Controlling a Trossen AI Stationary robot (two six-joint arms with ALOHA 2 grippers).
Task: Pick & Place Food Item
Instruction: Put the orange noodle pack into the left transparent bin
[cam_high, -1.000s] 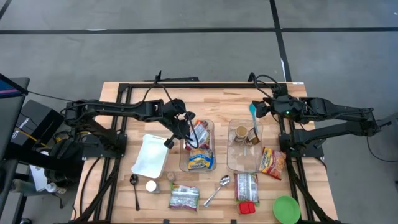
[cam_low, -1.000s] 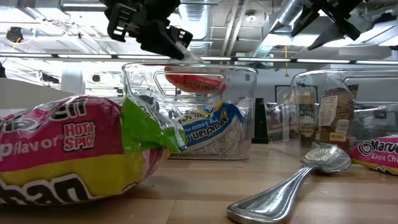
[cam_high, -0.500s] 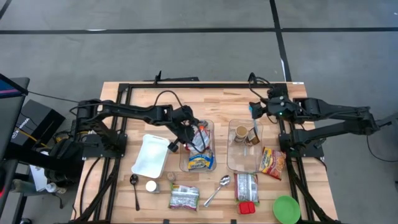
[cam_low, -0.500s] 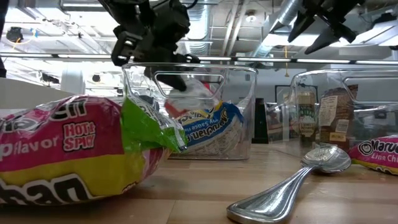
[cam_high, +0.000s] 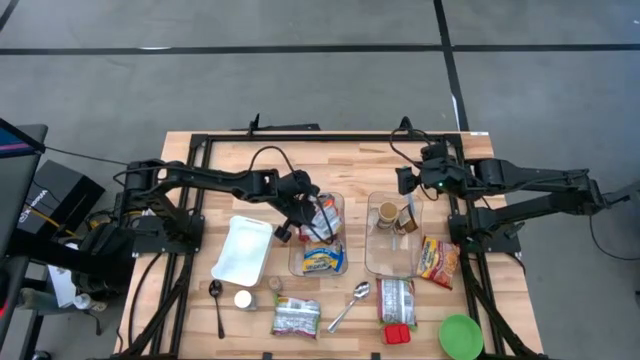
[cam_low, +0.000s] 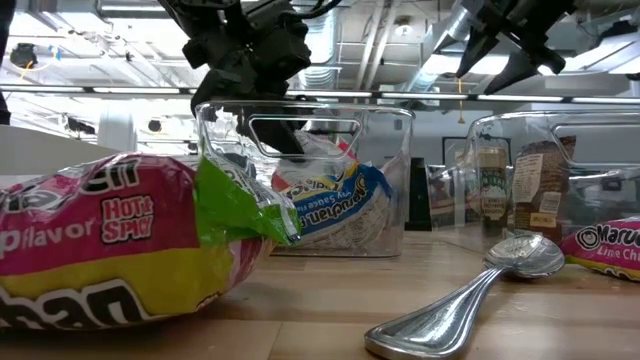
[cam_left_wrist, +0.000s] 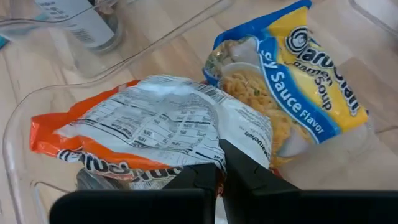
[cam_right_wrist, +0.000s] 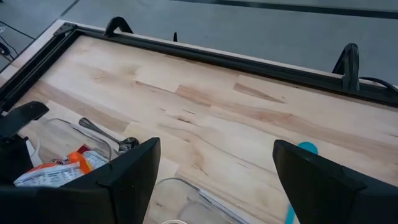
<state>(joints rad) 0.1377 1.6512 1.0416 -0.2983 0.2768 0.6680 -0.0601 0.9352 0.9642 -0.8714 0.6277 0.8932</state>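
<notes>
At the bench's (cam_high: 200, 160) nine o'clock side, the left gripper (cam_high: 300, 222) has dropped into the clear left bin (cam_high: 340, 200), jaws still clenched on the orange-and-white ramen packet (cam_left_wrist: 149, 127). A second ago that packet hung above the rim; now it lies low inside, against the yellow-and-blue Maruchan ramen pack (cam_left_wrist: 298, 81). Placement looks nearly finished; release remains. Toward three o'clock, the right gripper (cam_high: 405, 180) hovers beyond the right bin (cam_high: 372, 262), jaws spread wide and holding nothing.
</notes>
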